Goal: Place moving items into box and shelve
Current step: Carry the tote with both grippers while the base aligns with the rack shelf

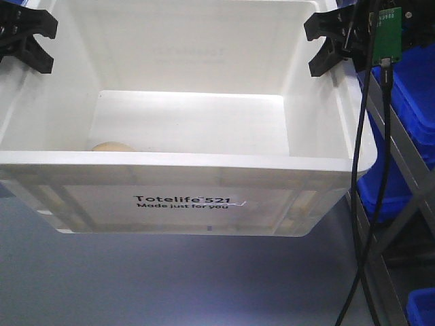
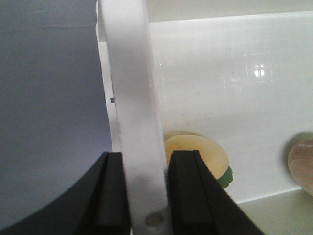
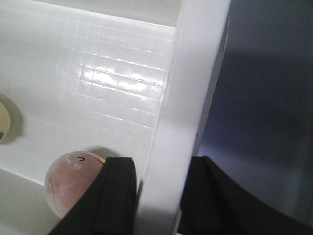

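Observation:
The white box (image 1: 183,173) with black "Totelife 521" print fills the front view. Its left side rim sits in my left gripper (image 1: 42,42) and its right side rim in my right gripper (image 1: 316,49). In the left wrist view my left gripper (image 2: 145,161) is shut on the rim (image 2: 132,73). In the right wrist view my right gripper (image 3: 164,166) is shut on the other rim (image 3: 195,73). Both moving items lie inside on the floor of the box: the cream-yellow one (image 2: 205,152) (image 1: 112,147) near the left wall, the reddish-brown one (image 3: 68,183) (image 2: 302,164) near the right wall.
Blue bins (image 1: 414,88) sit on a metal rack (image 1: 401,224) to the right of the box. A black cable (image 1: 380,170) hangs down past the right side. A grey surface (image 1: 170,285) lies below the box.

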### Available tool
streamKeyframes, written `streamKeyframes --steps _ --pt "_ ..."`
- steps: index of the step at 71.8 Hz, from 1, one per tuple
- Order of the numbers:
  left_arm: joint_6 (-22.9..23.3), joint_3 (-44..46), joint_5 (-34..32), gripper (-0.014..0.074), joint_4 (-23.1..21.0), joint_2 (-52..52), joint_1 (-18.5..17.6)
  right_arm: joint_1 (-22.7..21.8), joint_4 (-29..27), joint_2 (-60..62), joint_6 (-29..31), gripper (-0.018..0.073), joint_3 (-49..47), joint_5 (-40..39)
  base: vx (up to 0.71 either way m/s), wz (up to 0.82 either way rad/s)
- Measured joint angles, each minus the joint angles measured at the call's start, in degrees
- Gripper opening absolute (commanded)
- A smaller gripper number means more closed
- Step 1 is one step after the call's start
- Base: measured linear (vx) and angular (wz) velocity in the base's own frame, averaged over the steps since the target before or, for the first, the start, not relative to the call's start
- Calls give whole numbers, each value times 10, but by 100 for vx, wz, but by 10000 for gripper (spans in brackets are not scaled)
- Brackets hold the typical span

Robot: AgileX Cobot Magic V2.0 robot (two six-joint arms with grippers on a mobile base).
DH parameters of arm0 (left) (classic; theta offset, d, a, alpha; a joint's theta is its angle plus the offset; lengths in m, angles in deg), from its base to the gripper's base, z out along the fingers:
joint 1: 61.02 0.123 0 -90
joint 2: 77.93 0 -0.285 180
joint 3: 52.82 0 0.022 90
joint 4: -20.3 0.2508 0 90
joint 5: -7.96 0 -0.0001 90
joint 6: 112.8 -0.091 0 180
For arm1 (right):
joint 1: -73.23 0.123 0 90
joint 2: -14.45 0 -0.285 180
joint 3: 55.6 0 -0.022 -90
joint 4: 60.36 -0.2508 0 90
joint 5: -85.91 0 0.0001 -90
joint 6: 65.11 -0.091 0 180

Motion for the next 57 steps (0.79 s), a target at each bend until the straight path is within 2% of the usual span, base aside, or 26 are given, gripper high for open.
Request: streamKeyframes --steps 26,57 --pt "0 0 0 -1 -2 1 0 -2 1 0 0 -3 0 0 40 26" --pt "0 0 0 -1 -3 1 0 -2 0 0 0 -3 0 0 33 50"
